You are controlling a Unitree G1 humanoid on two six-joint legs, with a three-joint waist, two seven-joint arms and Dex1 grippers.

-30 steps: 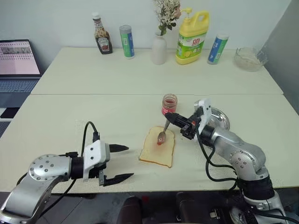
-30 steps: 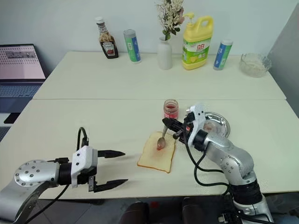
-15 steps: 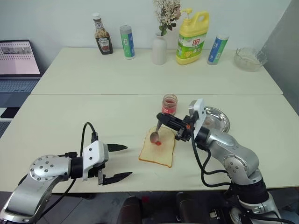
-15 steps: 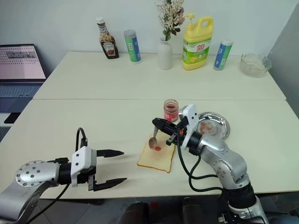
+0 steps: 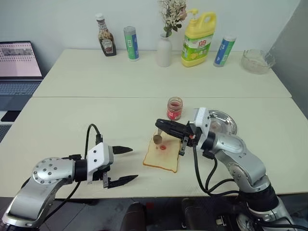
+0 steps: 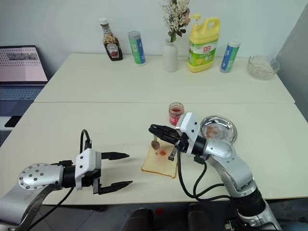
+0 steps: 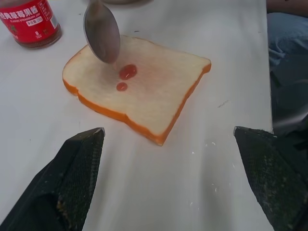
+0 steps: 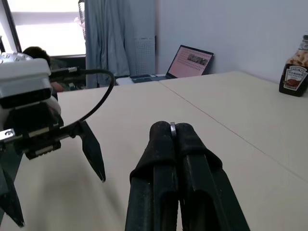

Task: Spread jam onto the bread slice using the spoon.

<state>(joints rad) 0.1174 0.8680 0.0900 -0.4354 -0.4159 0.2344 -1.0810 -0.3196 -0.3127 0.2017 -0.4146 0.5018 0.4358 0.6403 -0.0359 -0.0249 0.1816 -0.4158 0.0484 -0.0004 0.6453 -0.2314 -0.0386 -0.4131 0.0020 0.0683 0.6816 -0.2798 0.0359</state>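
Right pincer [image 5: 160, 126] is pressed together on the spoon [image 5: 157, 136] handle, and it has rolled and moved left and up over the last second, lifting the bowl off the bread [image 5: 162, 153]. A second ago the bowl was resting on the middle of the slice; now it hangs off the surface, over the corner nearest the jar [image 5: 174, 108], with its back showing in the left wrist view. What it leaves behind is two small red blobs of jam [image 7: 127, 72] sitting near that end of the slice, not a spread layer. Most of the tan face is bare.

I judge this as jam dropped but barely smeared: the spoon needs to come down again and drag those blobs across the slice, or go to the jar for more.

My left pincer [image 5: 120, 165] hangs spread wide and empty over the bench [image 5: 72, 125], well to the left of the bread, and has not moved. The slice lies flat and unshifted.
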